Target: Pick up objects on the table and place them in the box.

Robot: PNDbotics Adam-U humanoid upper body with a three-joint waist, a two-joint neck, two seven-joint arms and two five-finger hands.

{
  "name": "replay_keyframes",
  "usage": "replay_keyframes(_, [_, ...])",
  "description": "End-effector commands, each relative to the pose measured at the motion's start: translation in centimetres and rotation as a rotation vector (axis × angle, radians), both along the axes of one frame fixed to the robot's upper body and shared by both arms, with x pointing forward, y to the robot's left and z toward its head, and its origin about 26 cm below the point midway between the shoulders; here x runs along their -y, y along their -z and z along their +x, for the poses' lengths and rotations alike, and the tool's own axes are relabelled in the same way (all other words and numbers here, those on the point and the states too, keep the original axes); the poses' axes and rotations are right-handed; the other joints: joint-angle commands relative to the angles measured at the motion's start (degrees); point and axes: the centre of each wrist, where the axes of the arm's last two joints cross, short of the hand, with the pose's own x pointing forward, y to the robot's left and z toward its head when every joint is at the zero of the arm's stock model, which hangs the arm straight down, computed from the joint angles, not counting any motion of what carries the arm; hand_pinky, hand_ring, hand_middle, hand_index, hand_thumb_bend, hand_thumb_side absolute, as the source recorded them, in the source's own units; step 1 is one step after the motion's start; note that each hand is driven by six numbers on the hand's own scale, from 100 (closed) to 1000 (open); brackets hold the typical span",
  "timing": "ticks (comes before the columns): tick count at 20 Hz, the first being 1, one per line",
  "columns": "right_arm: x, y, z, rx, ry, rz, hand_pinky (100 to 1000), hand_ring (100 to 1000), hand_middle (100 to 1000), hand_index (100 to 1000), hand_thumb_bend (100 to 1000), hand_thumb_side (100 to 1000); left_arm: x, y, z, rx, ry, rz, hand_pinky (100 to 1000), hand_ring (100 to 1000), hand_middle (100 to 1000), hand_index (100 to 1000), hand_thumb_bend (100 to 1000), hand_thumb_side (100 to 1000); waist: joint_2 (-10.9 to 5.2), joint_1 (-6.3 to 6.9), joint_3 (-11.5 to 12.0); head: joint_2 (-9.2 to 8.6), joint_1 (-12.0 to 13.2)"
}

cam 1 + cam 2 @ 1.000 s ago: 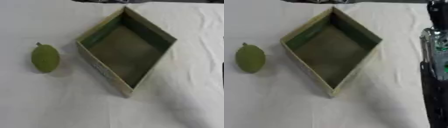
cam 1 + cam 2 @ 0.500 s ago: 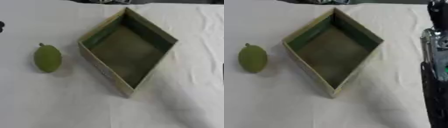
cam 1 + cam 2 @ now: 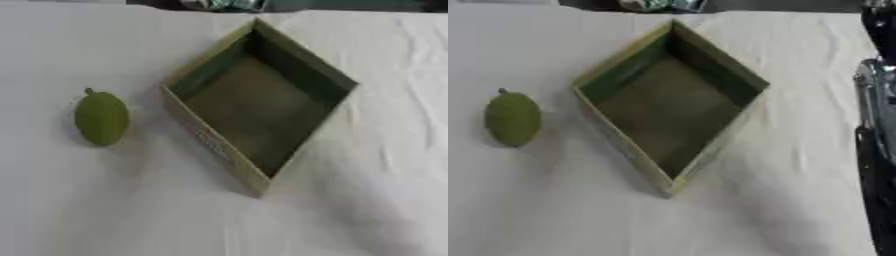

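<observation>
A green fruit [image 3: 101, 118] stays untouched beside the empty box [image 3: 259, 102]; neither has moved, picking not begun. Neither hand shows, only the right arm [image 3: 877, 150].

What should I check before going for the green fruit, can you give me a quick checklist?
1. Green fruit lies alone on the white cloth, nothing on top of it: ok.
2. Fruit sits apart from the box, with room beside it for fingers: ok.
3. Box is open at the top and nothing is in it: ok.
4. Left hand position: cannot tell, it shows in neither view.
5. Right hand: cannot tell, only a dark arm shows at the right edge of the right eye view.
6. Path from fruit to box is free of other things: ok.
</observation>
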Motion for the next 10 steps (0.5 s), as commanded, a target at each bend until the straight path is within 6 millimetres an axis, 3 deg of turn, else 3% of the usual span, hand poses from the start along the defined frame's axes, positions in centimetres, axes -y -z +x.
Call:
replay_keyframes(1, [0.22, -1.11, -0.67, 0.035, 0.020, -0.052, 800, 625, 581, 773, 100, 403, -0.48, -1.22, 0.17, -0.017, 0.002, 0.053, 942, 945, 926, 931, 167, 647, -1.66, 0.28, -0.05, 0.22, 0.37])
replay_keyframes(3, [0.25, -1.12, -0.69, 0.033, 0.023, -0.059, 800, 625, 581, 773, 100, 399, -0.38, -1.25, 0.44, -0.041, 0.010, 0.083, 945, 949, 931, 929, 179, 591, -1.71, 0.23, -0.03, 0.28, 0.50])
replay_keyframes(10, [0.44, -1.29, -0.81, 0.034, 0.036, -0.085, 797, 625, 581, 772, 100, 379, 0.19, -1.18, 1.05, -0.110, 0.024, 0.174, 958, 960, 945, 921, 262, 178, -1.91, -0.02, -0.07, 0.65, 0.94])
